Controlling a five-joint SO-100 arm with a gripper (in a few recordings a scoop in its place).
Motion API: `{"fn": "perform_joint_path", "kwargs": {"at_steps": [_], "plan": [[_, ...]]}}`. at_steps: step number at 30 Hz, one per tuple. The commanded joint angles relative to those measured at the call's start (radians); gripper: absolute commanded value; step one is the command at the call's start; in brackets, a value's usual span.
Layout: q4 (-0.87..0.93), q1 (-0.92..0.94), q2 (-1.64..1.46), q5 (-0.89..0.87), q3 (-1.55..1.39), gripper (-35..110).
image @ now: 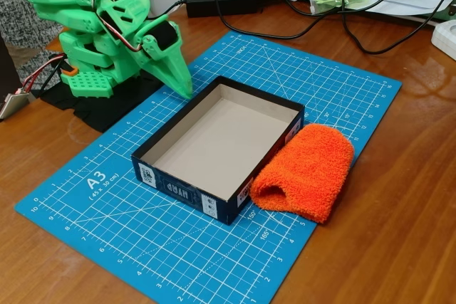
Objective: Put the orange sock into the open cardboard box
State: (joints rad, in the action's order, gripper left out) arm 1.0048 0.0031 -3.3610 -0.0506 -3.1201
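Right of the empty box (217,140), touching its side on the blue mat (142,247), lies the orange sock (306,170); green hand (174,72) folded behind it, closed, holding nothing; next: reach over, grasp sock.

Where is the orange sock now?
In the fixed view, the sock lies on the blue mat, against the right side of the box, outside it.
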Motion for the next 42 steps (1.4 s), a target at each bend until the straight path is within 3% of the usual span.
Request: {"fn": "perform_joint_path", "kwargs": {"at_steps": [1, 12, 14, 16, 19, 25, 29, 33, 36, 38, 42], "plan": [[0.008, 0.0, -0.018, 0.006, 0.017, 0], [0.006, 0.023, -0.015, -0.02, 0.017, 0], [-0.015, -0.009, 0.017, 0.081, 0.023, 1], [-0.101, -0.012, 0.13, 0.167, 0.055, 0], [-0.183, 0.034, 0.397, 0.132, 0.249, 0], [-0.005, 0.098, 1.046, 0.083, 1.011, 2], [0.014, 0.166, 1.35, 0.115, 1.331, 8], [-0.014, 0.219, 1.565, 0.101, 1.482, 11], [-0.141, 0.25, 1.674, 0.1, 1.465, 29], [-0.218, 0.249, 1.736, 0.12, 1.463, 29], [-0.143, 0.204, 1.856, 0.189, 1.537, 33]]}}
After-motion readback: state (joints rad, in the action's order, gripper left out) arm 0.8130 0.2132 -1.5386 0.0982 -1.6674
